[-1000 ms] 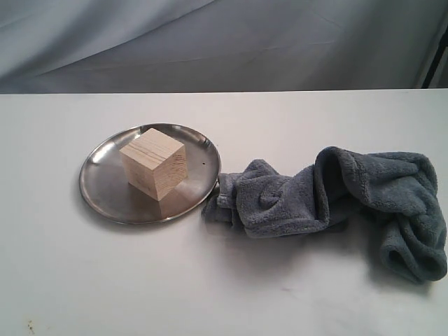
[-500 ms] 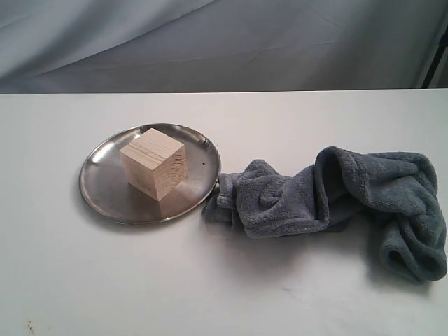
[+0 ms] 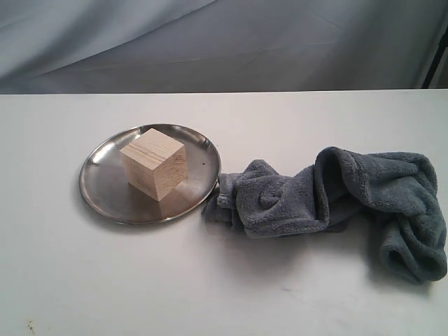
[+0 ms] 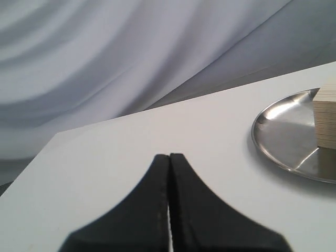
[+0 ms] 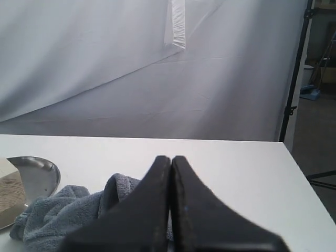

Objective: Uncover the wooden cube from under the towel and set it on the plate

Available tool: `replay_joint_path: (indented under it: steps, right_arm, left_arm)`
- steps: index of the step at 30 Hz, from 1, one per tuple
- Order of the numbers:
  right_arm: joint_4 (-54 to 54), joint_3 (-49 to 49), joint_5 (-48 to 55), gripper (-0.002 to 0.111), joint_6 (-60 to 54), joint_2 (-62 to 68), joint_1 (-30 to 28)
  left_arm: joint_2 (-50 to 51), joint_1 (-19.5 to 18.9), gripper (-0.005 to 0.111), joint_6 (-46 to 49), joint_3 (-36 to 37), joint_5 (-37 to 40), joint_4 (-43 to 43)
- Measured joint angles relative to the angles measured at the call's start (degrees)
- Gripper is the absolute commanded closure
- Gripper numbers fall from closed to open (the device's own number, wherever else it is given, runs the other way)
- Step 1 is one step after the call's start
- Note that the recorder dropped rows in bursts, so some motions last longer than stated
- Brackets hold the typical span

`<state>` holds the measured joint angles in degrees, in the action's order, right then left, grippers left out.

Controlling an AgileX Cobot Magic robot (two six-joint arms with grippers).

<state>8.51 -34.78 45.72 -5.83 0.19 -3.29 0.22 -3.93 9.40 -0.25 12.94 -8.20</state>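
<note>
The left gripper (image 4: 169, 157) was pressed together, its two dark fingers meeting along a thin seam with nothing between them, over bare white desk (image 3: 210, 280). Its camera caught part of the plate and one side of the cube beyond it.

In the exterior view the plate (image 3: 94, 185) lay at about 9 o'clock from the desk's middle, flat and shiny. The cube (image 3: 154, 162) stood on it near the centre, fully uncovered, with one vertical edge turned toward 6 o'clock.

The towel (image 3: 336, 192) lay crumpled on the desk at the plate's 3 to 4 o'clock. Its near end was touching the rim or just beside it; I could not tell which. From there it stretched toward 3 o'clock and bunched into a thick fold near the desk's edge.

The right gripper (image 5: 171, 159) was likewise closed tight and empty, with the towel showing just past its tips. A grey backdrop (image 3: 224, 42) hung behind the desk at 12 o'clock.
</note>
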Motion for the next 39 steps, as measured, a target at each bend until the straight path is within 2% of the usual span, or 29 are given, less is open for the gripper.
replay_joint_path:
  steps: [4,15,21,28,32,39]
  right_arm:
    - [0.0,1.3,-1.6,0.108,0.0,0.0,0.0]
    - [0.0,9.8,-18.9,0.108,0.7,0.0,0.0]
    - [0.0,18.1,-25.6,0.108,1.1,0.0,0.0]
    - [-3.2,31.8,-39.3,0.108,-0.3,0.1,0.0]
    - [-7.0,34.4,-39.0,0.108,-1.9,0.1,0.0]
    - [-4.2,34.6,-36.3,0.108,-2.1,0.1,0.0]
  left_arm:
    - [0.0,0.0,0.107,0.0,0.0,-0.1,-0.3]
    - [0.0,0.0,0.107,0.0,0.0,-0.1,-0.6]
    - [0.0,0.0,0.107,0.0,0.0,-0.1,-0.6]
    - [0.0,0.0,0.107,0.0,0.0,-0.1,-0.6]
    - [0.0,0.0,0.107,0.0,0.0,-0.1,-1.0]
    - [0.0,0.0,0.107,0.0,0.0,-0.1,-1.2]
